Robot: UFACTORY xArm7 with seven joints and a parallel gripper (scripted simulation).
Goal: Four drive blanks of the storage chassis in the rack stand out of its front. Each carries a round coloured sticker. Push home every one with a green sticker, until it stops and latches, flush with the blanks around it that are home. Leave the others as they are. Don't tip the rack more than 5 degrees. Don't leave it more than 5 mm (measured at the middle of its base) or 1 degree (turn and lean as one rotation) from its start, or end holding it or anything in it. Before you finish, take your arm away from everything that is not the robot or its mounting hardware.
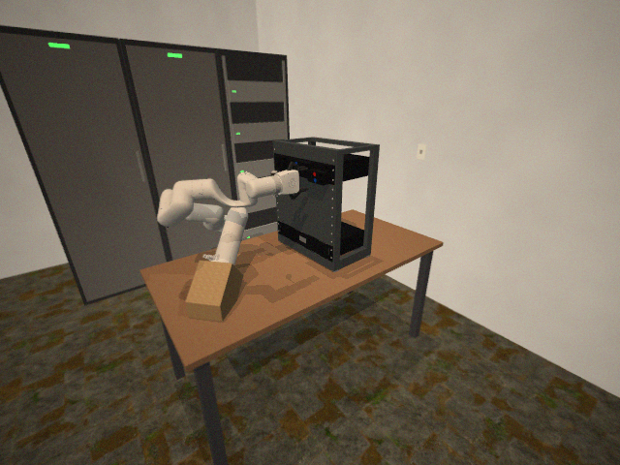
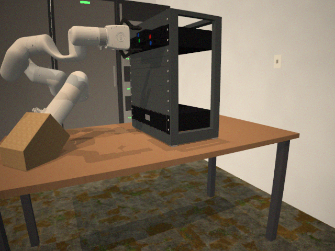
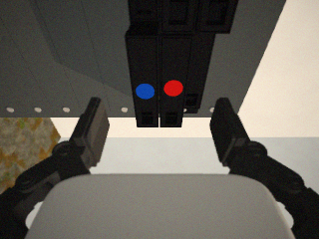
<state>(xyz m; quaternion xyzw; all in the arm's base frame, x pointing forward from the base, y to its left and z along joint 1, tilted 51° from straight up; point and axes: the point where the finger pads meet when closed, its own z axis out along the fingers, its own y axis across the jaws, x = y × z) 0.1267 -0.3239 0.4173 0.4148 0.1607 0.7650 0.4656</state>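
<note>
The black rack [image 2: 172, 78] stands on the brown table, also in the top view [image 1: 325, 200]. The storage chassis [image 2: 151, 37] sits in its top slot. Its front shows a green sticker [image 2: 139, 40], a blue one [image 2: 138, 34] above it, and a red sticker [image 2: 149, 35] over another blue one [image 2: 150, 42] to the right. My gripper [image 2: 131, 38] is open and empty, right in front of the chassis, with fingers above and below the stickered blanks. In the wrist view my gripper [image 3: 159, 111] faces two standing-out blanks with a blue sticker [image 3: 145, 91] and a red sticker [image 3: 173, 88]. The green sticker is out of the wrist view.
A cardboard box [image 2: 32, 140] lies on the table's left part near the arm's base. A second black unit [image 2: 149, 121] fills the rack's bottom slot. Tall server cabinets [image 1: 125, 150] stand behind the table.
</note>
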